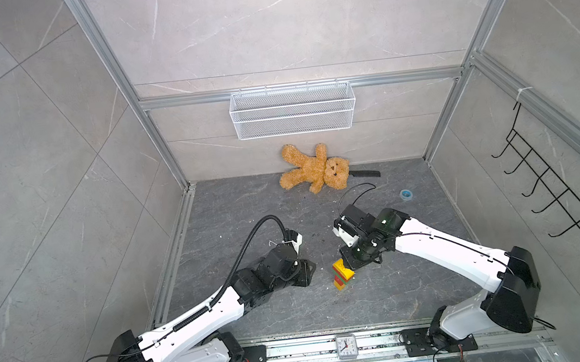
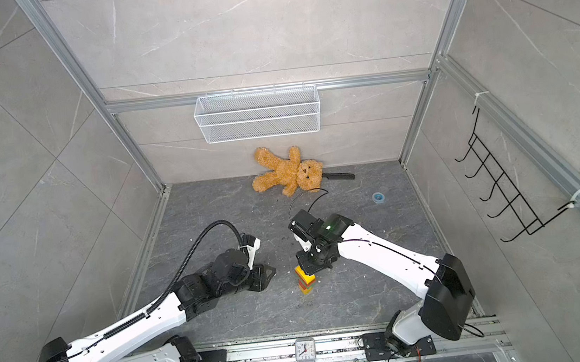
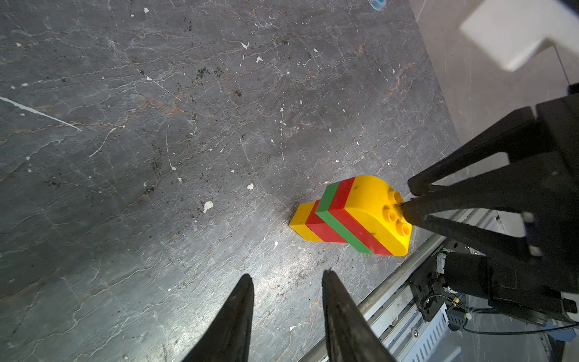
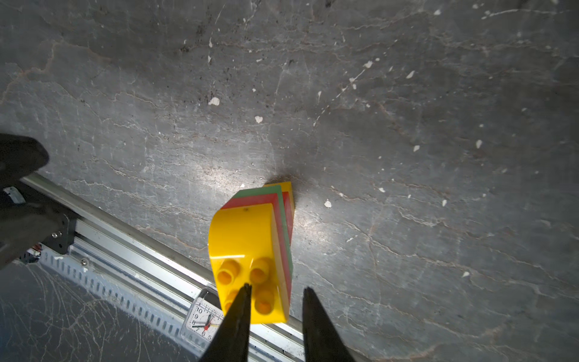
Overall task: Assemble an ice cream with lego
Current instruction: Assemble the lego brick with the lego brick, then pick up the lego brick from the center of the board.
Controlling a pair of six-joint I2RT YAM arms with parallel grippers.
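Though ice cream [image 1: 342, 274] stands toward the front rail [image 1: 299, 351], floor [image 1: 247, 208] spreads beyond.

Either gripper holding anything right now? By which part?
Nothing held: left gripper empty, right gripper open, one fingertip at the top studs of the yellow-red-green plastic brick ice cream.

White-shelled, black-jointed left arm [image 1: 192, 317] and right arm [image 1: 446, 246]; left hand [image 3: 287, 275] and right hand [image 4: 277, 286] carry black tapered fingers [image 3: 232, 319].

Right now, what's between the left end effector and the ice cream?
Only bare floor, seen in the left wrist view, separates left end effector and ice cream.
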